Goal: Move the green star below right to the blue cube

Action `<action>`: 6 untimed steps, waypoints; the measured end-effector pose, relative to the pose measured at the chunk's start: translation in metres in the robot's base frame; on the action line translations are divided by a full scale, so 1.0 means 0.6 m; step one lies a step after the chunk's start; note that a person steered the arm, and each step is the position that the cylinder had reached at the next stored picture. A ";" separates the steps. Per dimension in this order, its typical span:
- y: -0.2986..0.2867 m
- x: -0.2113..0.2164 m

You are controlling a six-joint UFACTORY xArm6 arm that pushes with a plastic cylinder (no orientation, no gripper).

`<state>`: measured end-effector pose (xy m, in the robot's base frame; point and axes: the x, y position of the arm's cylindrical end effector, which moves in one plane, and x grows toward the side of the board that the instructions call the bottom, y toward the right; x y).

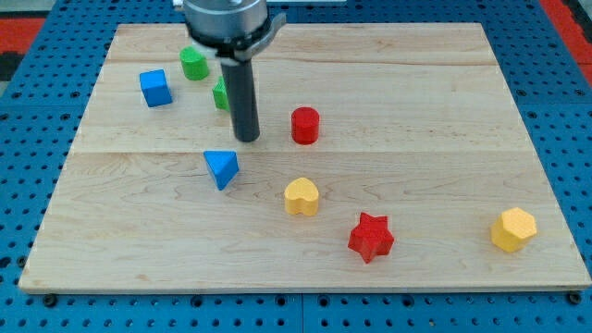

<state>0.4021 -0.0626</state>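
Observation:
The blue cube sits near the view's top left of the wooden board. A green block, mostly hidden behind my rod, lies right of and slightly below the cube; its shape cannot be made out. Another green block, a rounded one, lies above it, toward the view's top. My tip rests on the board just below and right of the hidden green block, left of the red cylinder.
A blue triangle lies below my tip. A yellow heart and a red star lie toward the view's bottom middle. A yellow hexagon is at the bottom right.

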 end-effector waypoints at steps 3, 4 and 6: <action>-0.020 -0.128; -0.175 -0.117; -0.002 -0.118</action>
